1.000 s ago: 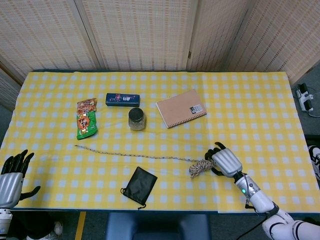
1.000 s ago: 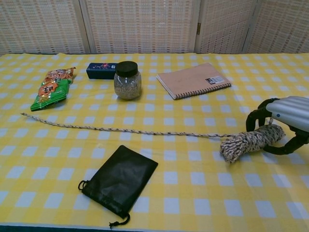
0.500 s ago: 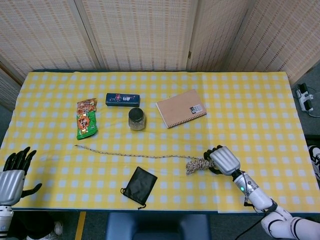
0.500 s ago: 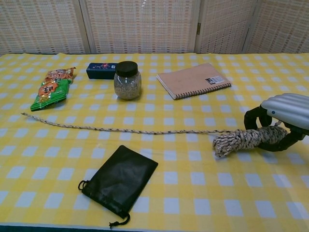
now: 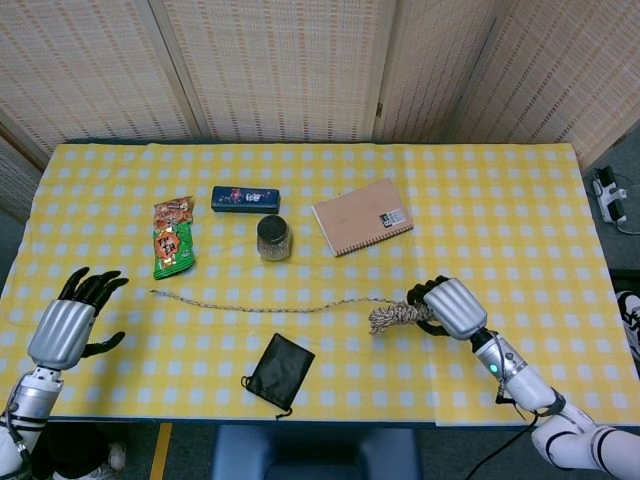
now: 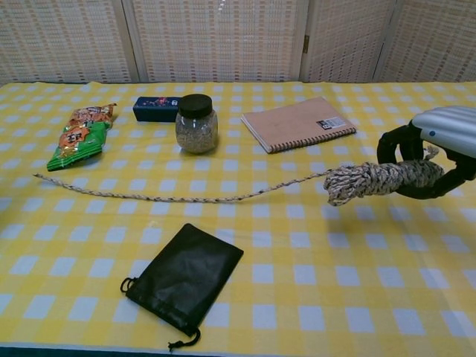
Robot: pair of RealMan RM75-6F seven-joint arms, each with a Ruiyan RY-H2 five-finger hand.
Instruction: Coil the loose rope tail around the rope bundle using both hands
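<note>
While my right hand (image 5: pixel 457 308) is gripping the bundle (image 5: pixel 398 317) above the cloth (image 5: pixel 500 220), its tail (image 5: pixel 250 303) is trailing left across the checks toward my left hand (image 5: pixel 68 328), which is hovering with fingers spread, holding nothing, at the table's near-left edge.

Two views of my own: one high, one low.
My head view looks steeply down on the whole counter (image 5: pixel 500 200) from the near edge; my chest view sits low and close, facing the far screens. Both share the notebook (image 5: pixel 362 216) (image 6: pixel 299 123).
</note>
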